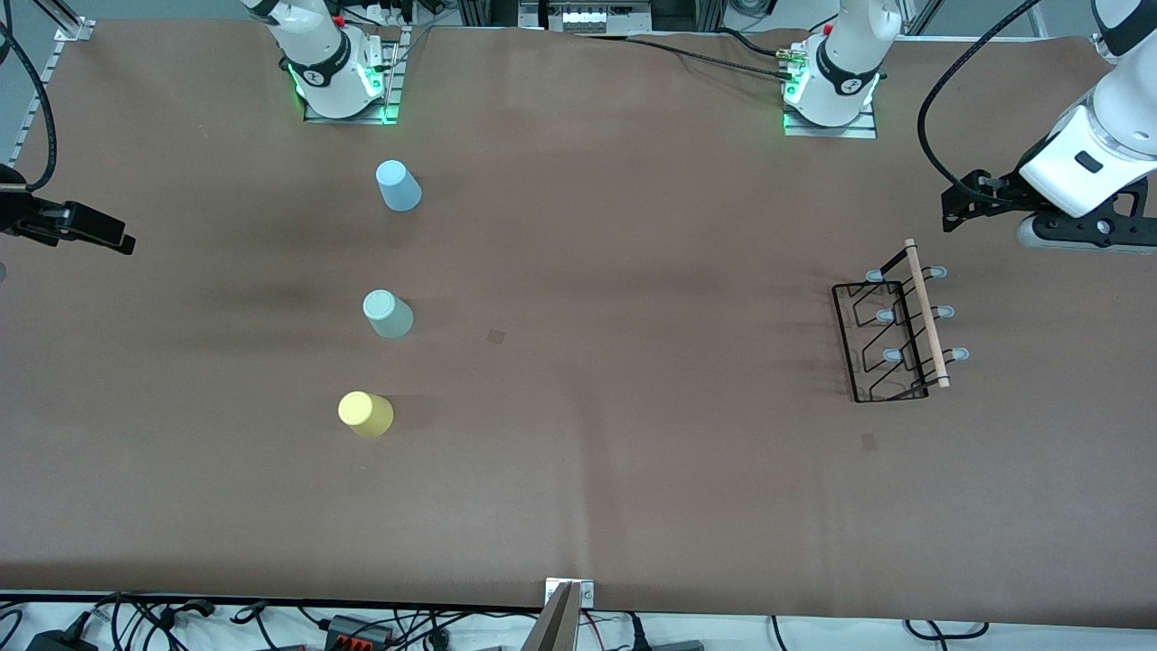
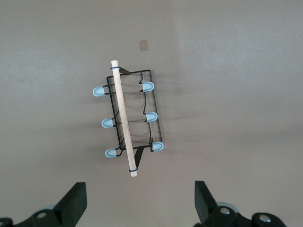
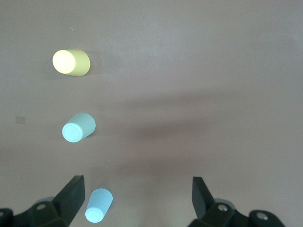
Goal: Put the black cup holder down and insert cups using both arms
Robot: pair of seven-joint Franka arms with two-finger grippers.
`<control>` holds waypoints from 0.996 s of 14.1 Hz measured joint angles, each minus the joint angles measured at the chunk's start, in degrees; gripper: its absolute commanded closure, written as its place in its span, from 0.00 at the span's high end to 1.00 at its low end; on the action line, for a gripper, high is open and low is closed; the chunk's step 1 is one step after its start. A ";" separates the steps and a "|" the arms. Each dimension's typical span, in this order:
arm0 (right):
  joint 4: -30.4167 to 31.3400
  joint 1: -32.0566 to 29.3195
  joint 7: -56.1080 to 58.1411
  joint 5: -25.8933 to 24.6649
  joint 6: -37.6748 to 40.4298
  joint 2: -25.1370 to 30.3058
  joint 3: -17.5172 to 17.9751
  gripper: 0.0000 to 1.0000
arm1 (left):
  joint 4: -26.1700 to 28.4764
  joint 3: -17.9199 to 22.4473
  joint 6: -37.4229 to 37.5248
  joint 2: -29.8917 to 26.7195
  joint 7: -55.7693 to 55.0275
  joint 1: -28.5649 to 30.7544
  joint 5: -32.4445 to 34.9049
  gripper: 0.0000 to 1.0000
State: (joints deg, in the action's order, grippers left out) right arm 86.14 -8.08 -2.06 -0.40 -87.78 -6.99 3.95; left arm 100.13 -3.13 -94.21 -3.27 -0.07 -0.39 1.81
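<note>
The black cup holder [image 1: 890, 334] stands on the brown table [image 1: 633, 470] toward the left arm's end, its light wooden rod handle [image 1: 926, 314] running along the top above six pale-tipped pegs. It looks light and stiff, a thin wire frame that would skid on the paper covering if nudged sideways. The rod is probably the best place to take hold: round, raised clear of the wires, and wide enough for both pads to close across its middle (a grip near one end would likely let the rack swing).

The left gripper [image 2: 139, 201] hovers up in the air near the holder, toward the table's edge, fingers spread wide and holding nothing. The right gripper [image 3: 137, 198] hangs at the right arm's end of the table, also spread apart and empty.

Three cups stand upside down in a row well apart from the holder: the light blue cup [image 1: 399, 185] farthest from the front camera, the pale green cup [image 1: 388, 314] in the middle, the yellow cup [image 1: 365, 414] nearest. They seem thin smooth plastic, light and slightly tapered, so a gentle squeeze across the body should suit; too hard a pinch could make one pop out.
</note>
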 measured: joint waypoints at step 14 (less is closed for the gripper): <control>3.54 1.96 0.40 0.14 2.07 -5.11 0.89 1.00 | 0.07 0.02 1.45 0.54 0.00 0.14 0.00 1.00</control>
State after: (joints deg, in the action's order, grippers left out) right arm 89.68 -6.12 -1.67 -0.26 -85.71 -12.10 4.84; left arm 100.20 -3.10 -92.76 -2.73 -0.07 -0.24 1.81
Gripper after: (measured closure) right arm 0.000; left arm 0.000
